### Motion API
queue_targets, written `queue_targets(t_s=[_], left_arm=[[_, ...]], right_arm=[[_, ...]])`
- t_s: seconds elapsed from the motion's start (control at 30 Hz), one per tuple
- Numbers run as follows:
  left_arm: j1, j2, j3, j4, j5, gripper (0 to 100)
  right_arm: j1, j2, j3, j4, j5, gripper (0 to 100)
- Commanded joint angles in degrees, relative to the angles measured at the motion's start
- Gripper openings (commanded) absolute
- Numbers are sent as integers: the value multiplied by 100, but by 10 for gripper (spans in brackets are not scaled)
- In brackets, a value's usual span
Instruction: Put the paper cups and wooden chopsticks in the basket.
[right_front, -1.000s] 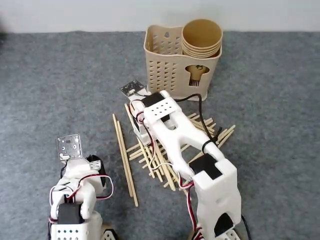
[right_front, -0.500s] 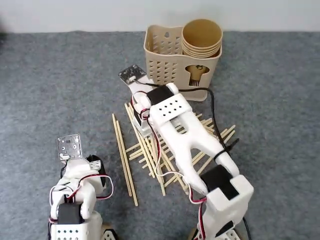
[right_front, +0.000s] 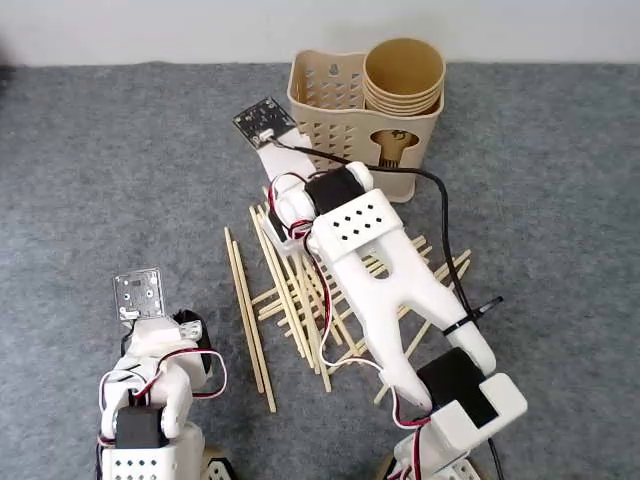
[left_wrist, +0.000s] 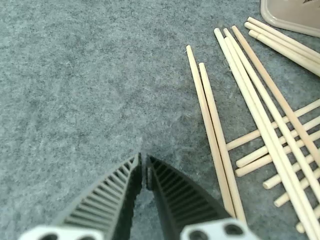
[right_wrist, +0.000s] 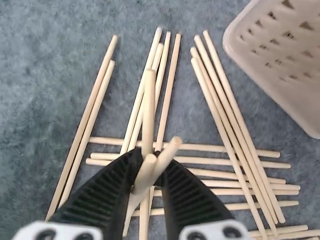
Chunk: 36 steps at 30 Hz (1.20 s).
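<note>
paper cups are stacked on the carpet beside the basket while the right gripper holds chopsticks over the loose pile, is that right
Not quite. The high view shows the paper cups stacked inside the basket, at one end of it, not on the carpet beside it. The rest holds: the right gripper is shut on chopsticks over the loose pile.

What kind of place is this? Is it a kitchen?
Probably not a kitchen, more a robot practice table: two white robot arms stand on a grey mat, with loose chopsticks and a basket of paper cups to tidy.
</note>
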<state>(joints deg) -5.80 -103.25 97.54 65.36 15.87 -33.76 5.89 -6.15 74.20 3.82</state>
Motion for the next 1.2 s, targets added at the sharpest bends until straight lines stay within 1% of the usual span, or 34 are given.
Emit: queue_targets(t_s=[0.0, 0.23, 0.4, 0.53, 0.67, 0.83, 1.17], left_arm=[[-9, -79, -110, 18, -26, 14], [-9, -79, -110, 18, -26, 14], [-9, -79, -110, 18, -26, 14], [-9, -79, -110, 18, -26, 14], [-9, -79, -110, 18, -26, 14], [-9, -79, -110, 18, -26, 14], [-9, -79, -110, 18, -26, 14]], right_arm=[[40, -110, 44, -215, 35, 9], [66, 892, 97, -409, 26, 17], [22, 1385, 88, -453, 26, 95], [31, 1437, 88, -382, 26, 97], [-40, 1437, 79, -84, 0, 97], [-136, 1473, 88, 171, -369, 100], [-497, 1499, 97, -22, -396, 102]])
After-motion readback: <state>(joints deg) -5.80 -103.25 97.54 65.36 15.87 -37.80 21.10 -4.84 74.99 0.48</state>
